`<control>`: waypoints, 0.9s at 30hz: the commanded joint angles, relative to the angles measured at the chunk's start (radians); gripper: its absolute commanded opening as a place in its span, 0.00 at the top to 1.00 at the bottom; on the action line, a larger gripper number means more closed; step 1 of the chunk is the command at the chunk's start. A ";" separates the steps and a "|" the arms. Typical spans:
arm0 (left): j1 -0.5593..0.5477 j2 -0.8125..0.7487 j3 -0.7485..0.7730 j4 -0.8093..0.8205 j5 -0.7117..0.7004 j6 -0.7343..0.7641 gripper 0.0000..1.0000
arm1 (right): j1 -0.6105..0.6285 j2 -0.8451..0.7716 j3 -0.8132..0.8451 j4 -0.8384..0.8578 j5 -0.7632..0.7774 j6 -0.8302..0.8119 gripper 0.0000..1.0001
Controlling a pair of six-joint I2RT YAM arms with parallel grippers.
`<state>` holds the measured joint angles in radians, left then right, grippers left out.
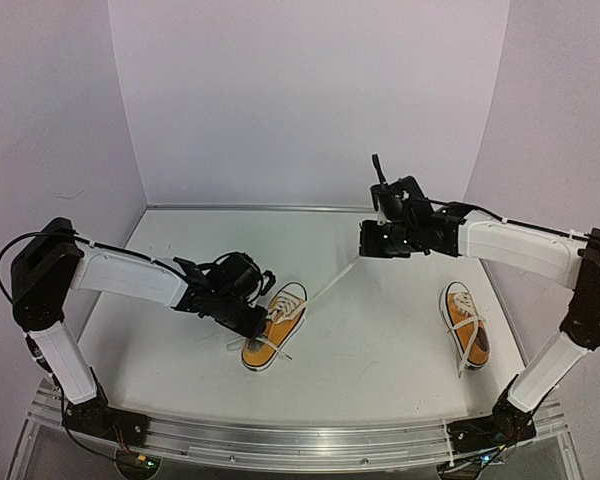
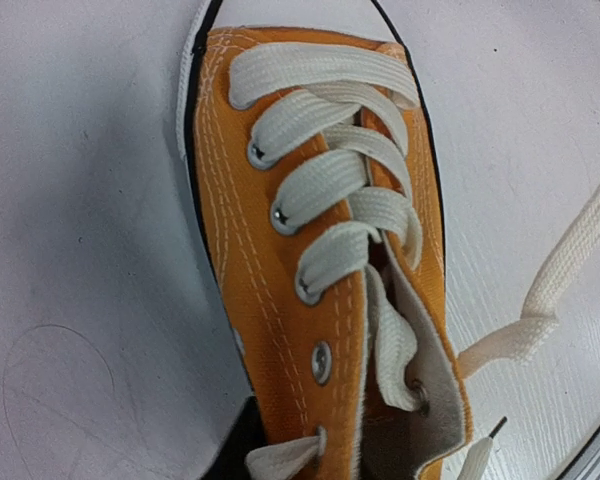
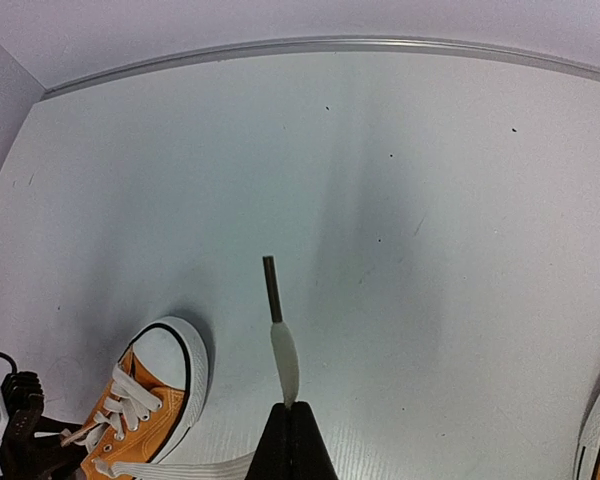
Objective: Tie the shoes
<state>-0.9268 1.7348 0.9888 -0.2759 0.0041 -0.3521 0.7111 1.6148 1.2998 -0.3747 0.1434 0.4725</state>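
On the desk [image 1: 380, 345], centre-left, the shoe [image 1: 278, 322] is seemingly steadied by the left pincer [image 1: 254, 322] (state can't be told); its lace [image 1: 335, 279], clamped in the right pincer [image 3: 290, 412], should be pulled taut w/o lifting the shoe.

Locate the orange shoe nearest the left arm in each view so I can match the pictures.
Top external: the shoe lies just left of centre, toe cap toward upper right.
Left wrist: the shoe fills the frame, toe at the top.
Right wrist: the shoe sits in the bottom-left corner, front half only.
Shared landmark: the white lace stretched from this shoe to the right gripper.
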 commanded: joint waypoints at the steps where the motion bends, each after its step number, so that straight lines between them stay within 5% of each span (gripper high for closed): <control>1: -0.011 0.014 0.038 0.149 0.048 -0.114 0.98 | -0.030 -0.057 0.002 -0.005 0.009 -0.024 1.00; 15: -0.104 0.096 0.166 0.170 -0.101 -0.290 1.00 | -0.103 -0.119 0.014 -0.032 -0.009 -0.065 1.00; 20: -0.103 0.052 0.159 0.144 -0.079 -0.207 0.57 | -0.103 -0.117 0.000 -0.031 -0.027 -0.059 1.00; 23: -0.102 -0.022 0.140 0.092 -0.099 -0.099 0.44 | -0.103 -0.116 -0.009 -0.031 -0.037 -0.058 1.00; 27: -0.073 -0.089 0.105 0.002 -0.094 -0.089 0.43 | -0.103 -0.119 -0.020 -0.030 -0.031 -0.060 1.00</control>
<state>-1.0273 1.7605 1.1042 -0.2127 -0.0836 -0.5025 0.6075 1.5252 1.2912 -0.3988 0.1125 0.4194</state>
